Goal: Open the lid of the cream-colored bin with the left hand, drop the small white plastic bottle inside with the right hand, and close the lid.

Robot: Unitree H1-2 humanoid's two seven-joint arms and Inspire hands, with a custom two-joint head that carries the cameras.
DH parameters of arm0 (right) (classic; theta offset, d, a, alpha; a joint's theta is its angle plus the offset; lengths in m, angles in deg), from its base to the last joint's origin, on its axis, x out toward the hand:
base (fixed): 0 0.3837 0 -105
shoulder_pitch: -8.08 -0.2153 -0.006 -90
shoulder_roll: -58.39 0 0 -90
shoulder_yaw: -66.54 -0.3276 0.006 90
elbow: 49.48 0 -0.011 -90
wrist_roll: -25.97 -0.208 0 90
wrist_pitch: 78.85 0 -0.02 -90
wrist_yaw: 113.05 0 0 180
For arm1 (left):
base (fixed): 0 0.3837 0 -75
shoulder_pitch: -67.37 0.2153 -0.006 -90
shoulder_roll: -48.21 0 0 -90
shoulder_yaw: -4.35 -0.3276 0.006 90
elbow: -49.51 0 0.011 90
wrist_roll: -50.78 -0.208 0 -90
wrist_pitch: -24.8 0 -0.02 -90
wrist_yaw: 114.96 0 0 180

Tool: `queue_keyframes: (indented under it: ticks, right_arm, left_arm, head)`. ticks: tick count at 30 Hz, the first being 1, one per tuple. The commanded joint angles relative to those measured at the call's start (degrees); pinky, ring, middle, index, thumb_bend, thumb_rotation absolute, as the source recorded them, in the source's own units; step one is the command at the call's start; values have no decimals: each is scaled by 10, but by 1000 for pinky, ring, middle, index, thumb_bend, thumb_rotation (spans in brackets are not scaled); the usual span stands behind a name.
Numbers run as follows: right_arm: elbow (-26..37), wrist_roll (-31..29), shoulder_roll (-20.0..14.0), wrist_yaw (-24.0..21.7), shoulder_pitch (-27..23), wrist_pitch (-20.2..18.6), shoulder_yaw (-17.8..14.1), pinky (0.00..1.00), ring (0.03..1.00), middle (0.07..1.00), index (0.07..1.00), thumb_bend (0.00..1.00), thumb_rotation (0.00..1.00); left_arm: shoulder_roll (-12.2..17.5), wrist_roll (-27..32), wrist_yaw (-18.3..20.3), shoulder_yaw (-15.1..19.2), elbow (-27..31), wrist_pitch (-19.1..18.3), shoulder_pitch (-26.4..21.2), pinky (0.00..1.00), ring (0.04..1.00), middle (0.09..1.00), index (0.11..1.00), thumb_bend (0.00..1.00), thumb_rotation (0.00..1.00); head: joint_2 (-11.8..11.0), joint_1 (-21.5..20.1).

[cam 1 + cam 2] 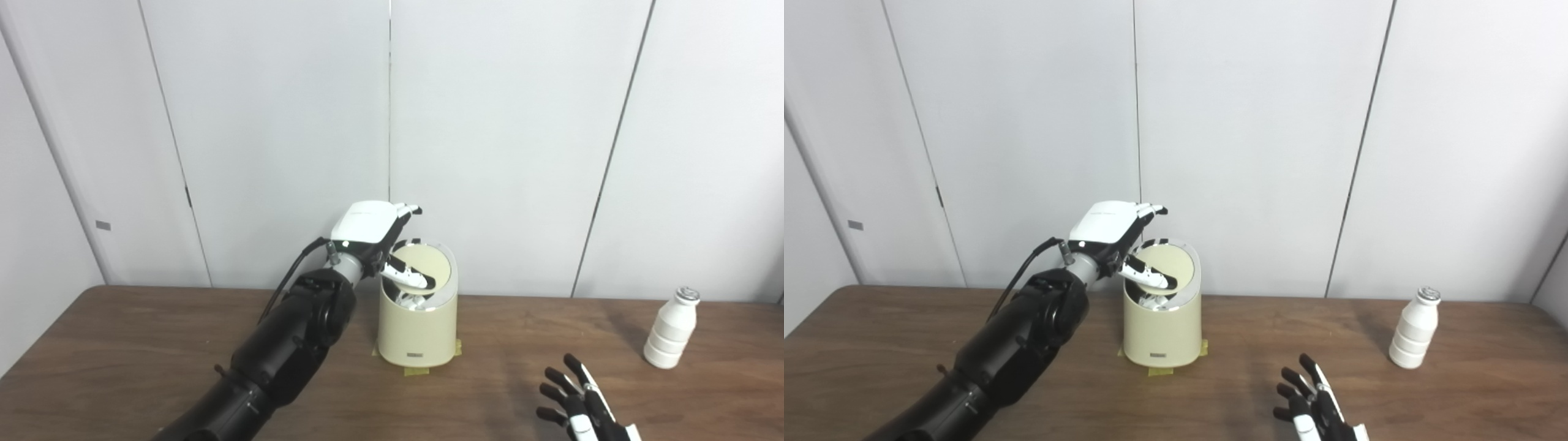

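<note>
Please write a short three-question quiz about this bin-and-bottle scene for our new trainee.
1. True or false: the small white bottle is already inside the cream bin.
2. Which hand is at the bin's lid?
A. left hand
B. right hand
C. neither
3. Fill in: the bottle stands upright on the ____, on the bin's right in the picture.

Key
1. False; it stands on the table, away from both hands.
2. A; the lid is still closed.
3. table

Bright even lighting, soft shadows on the table, slightly soft focus, pale washed-out wall panels
</note>
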Motion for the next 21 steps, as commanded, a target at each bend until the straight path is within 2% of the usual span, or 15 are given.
queue_keyframes:
  ticks: [1, 16, 21]
  right_arm:
    - [22, 0, 15, 3, 10, 9, 0, 708, 827, 862, 941, 455, 849]
    - [26, -12, 16, -1, 9, 10, 0, 703, 837, 873, 946, 461, 832]
    - [29, -12, 17, -1, 7, 8, 0, 694, 836, 873, 942, 461, 820]
  left_arm:
    - [12, -21, -6, -4, 6, 7, -30, 977, 940, 920, 936, 939, 239]
    - [26, -64, -3, -27, -1, 19, -16, 988, 938, 910, 935, 975, 181]
    - [32, -78, -7, -40, -9, 24, -13, 979, 938, 920, 942, 976, 198]
  head:
    - [1, 0]
    - [3, -5]
    - [3, -7]
